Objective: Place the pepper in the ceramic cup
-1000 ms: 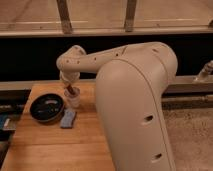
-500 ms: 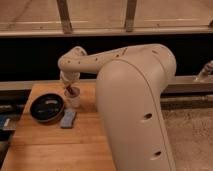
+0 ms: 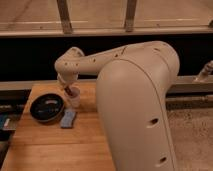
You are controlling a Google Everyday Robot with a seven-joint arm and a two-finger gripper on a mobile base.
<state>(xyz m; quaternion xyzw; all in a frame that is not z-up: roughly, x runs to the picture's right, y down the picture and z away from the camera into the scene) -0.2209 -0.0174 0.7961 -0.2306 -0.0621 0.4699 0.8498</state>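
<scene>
Wooden desk (image 3: 55,145), left of frame: gripper (image 3: 70,92) over ceramic cup (image 3: 74,99), fingers near-closed on pepper (image 3: 73,93). Risk: tipping cup, pepper catching rim.

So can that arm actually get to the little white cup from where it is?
Probably yes. The gripper hangs shut right above the ceramic cup, with something dark red, likely the pepper, at the cup's mouth. Nothing stands between them; the black bowl sits off to the side.

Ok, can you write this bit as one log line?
gripper: shut, over ceramic cup | pepper: at cup's mouth | black bowl: left of cup
</scene>
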